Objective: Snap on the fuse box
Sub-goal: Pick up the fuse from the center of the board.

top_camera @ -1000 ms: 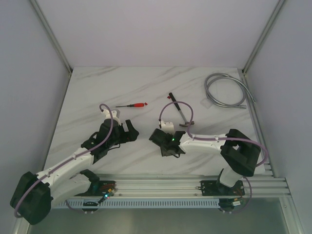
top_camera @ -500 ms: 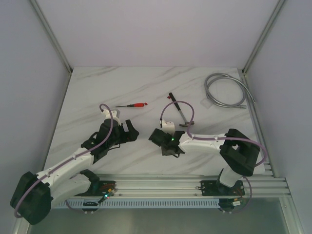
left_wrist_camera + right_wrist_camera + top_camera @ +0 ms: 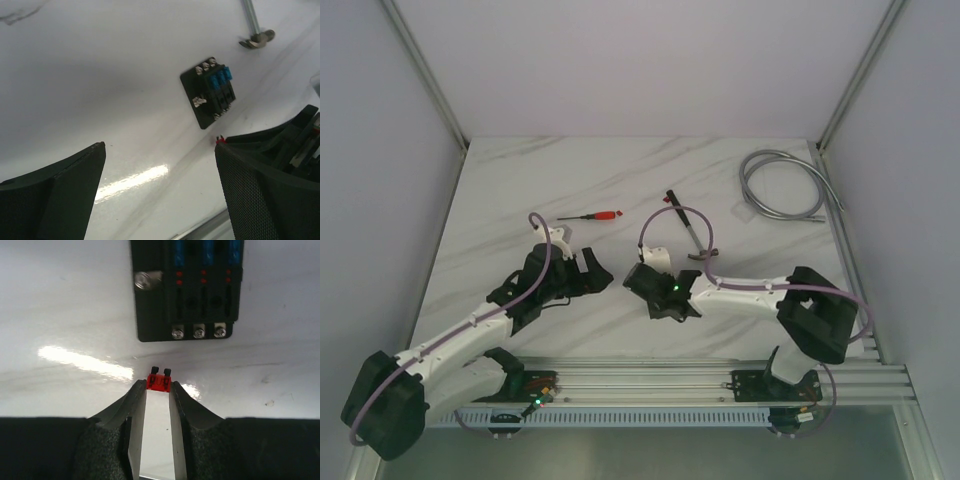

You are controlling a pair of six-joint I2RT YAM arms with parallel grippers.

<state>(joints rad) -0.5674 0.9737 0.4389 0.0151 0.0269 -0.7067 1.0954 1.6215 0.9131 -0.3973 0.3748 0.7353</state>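
White marble tabletop (image 3: 60,300) bears the fuse box (image 3: 187,290) lying flat at twelve o'clock, near the right gripper (image 3: 159,390), which pinches a red fuse (image 3: 159,383); the left gripper (image 3: 160,145) hangs spread and empty, so the next move is likely aligning the blades over a free slot and pressing.

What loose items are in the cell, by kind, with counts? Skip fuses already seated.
fuse box: 1
red fuse, pinched in the right end effector: 1
red fuses, loose on the table: 2
hand tools: 2 (red-handled screwdriver, black-handled tool)
grey cable coil: 1
Total: at least 7
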